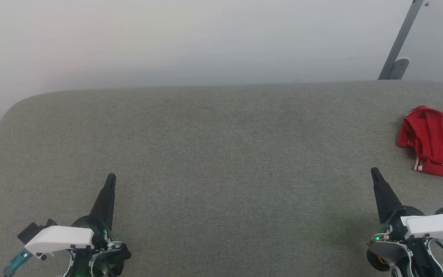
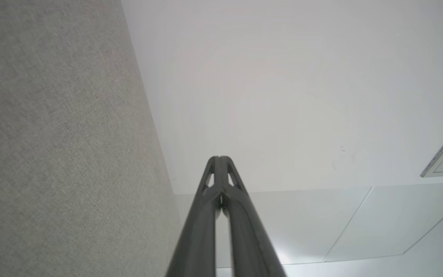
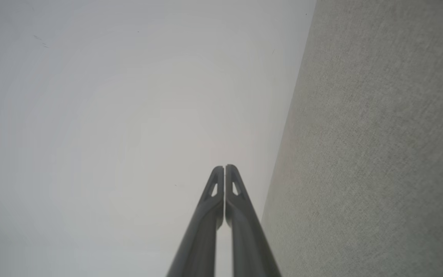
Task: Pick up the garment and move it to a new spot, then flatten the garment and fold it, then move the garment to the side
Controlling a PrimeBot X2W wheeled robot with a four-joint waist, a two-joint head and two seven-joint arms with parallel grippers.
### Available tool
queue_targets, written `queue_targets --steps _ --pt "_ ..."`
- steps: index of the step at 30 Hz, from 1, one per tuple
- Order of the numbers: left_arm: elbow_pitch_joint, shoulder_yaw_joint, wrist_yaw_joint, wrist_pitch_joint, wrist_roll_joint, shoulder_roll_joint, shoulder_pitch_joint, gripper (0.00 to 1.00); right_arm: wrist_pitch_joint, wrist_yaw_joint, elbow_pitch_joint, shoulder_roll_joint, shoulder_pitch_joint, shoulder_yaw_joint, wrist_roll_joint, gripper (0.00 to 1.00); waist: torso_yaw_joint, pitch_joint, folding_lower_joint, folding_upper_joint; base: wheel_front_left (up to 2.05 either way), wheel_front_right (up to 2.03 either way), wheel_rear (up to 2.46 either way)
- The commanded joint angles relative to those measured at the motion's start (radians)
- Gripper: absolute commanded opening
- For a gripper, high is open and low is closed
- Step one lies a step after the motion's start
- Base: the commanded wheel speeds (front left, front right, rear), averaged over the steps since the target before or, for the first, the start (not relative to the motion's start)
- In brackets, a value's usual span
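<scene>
The garment (image 1: 435, 142) is a red shirt, lying folded into a bundle at the table's right edge, with a bit of white trim at its near corner. My right gripper (image 1: 374, 172) is shut and empty, a short way to the left of and nearer than the garment, not touching it. Far across the table at the lower left, my left gripper (image 1: 111, 177) is shut and empty too. In the left wrist view the left gripper (image 2: 219, 157) has its fingers pressed together. The right gripper (image 3: 225, 166) looks the same in the right wrist view.
The grey fabric-covered table (image 1: 221, 154) has a rounded far-left corner and a pale wall behind it. A grey metal strut (image 1: 400, 42) leans at the back right. Between the two grippers lies a wide stretch of bare tabletop.
</scene>
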Motion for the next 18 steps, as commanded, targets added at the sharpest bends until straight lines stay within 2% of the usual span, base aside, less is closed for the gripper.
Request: queue_targets --steps 1,18 --pt "-0.001 0.002 -0.003 0.003 -0.003 -0.002 -0.011 0.0 0.003 0.0 -0.004 0.004 -0.005 -0.001 0.004 0.0 0.0 0.0 0.0 -0.0001 0.0 0.0 0.0" --pt "-0.001 0.002 -0.003 0.003 -0.003 -0.002 -0.011 0.0 0.003 0.0 -0.004 0.004 -0.005 0.0 0.004 0.0 0.0 0.0 0.0 -0.0001 0.0 0.0 0.0"
